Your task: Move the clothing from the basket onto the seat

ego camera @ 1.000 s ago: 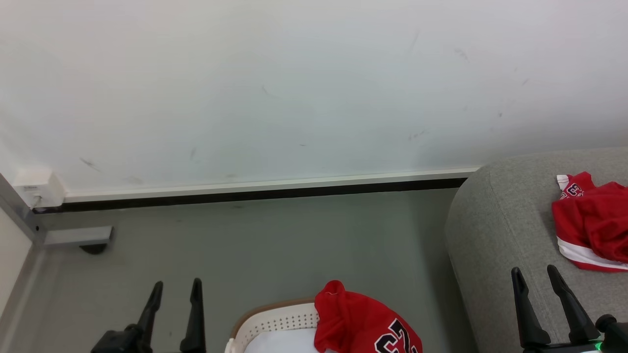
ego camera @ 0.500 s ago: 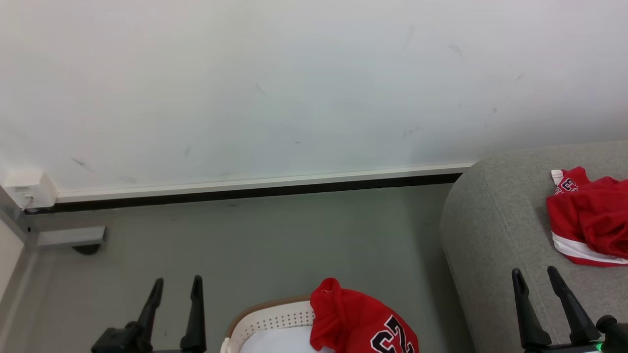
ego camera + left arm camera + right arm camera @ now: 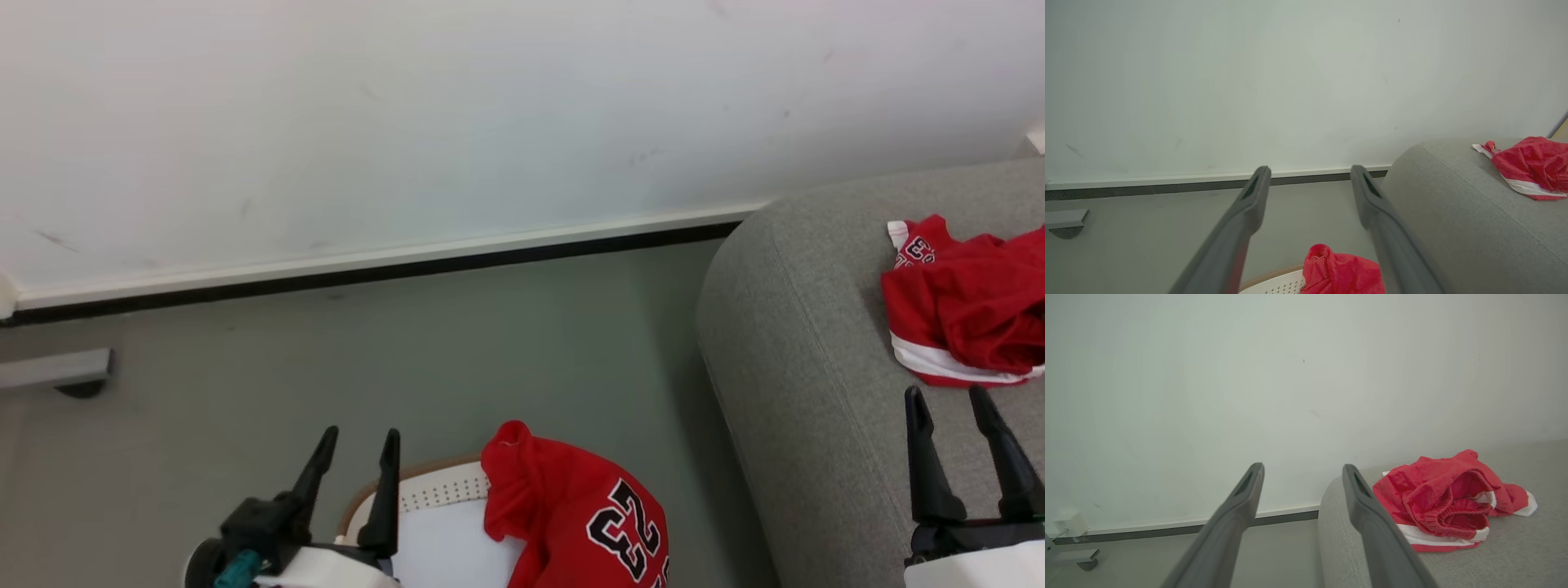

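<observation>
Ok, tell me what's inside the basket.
The basket holds a red "23" jersey, bunched up and hanging over its right rim, beside bare pale lining. Anything under the jersey is covered, and the basket's near part is cut off by the picture's edge.

Head camera looked forward and down from above the basket, facing wall and floor. Wrist cameras sat low, looking along left gripper and right gripper at that wall. All views shared the seat end.
</observation>
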You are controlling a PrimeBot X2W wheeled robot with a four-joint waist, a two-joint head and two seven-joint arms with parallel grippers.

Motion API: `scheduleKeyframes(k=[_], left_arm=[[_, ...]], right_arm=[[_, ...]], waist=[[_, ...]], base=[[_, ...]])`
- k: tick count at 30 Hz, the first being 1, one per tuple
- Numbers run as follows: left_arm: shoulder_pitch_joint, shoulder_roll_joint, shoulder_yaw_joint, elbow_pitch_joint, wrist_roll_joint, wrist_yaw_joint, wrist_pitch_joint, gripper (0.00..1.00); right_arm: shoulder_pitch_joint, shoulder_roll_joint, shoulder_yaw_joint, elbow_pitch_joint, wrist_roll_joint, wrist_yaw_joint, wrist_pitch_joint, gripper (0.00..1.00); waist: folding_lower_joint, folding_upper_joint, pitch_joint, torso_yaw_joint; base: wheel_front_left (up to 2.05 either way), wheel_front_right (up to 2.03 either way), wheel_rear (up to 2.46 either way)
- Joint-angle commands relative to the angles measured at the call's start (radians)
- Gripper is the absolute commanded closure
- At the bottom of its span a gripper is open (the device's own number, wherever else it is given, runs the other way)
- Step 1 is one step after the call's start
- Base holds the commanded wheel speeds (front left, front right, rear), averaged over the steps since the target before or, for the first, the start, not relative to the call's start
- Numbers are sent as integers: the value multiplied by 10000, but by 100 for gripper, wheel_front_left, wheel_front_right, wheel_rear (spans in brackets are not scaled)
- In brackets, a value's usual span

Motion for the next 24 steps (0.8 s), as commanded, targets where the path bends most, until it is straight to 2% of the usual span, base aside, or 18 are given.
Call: scheduleKeyframes(k=[1, 11, 24], left_arm=[[-225, 33, -103, 264, 155, -66, -5, 0], [-2445, 209, -1070, 2440, 665, -367, 192, 0], [-4410, 496, -2573, 5106, 546, -584, 1658, 0]], right_arm=[[-195, -64, -67, -67, -51, -21, -77, 0], [-1373, -89, -450, -643, -43, -21, -166, 0], [-2807, 278, -795, -1066, 86, -21, -244, 0]], waist=[[-1, 0, 494, -322], [-1, 0, 2239, -1145], [-1, 0, 4256, -1974]], base=[[0, 0, 0], [0, 0, 0], [0, 0, 0]])
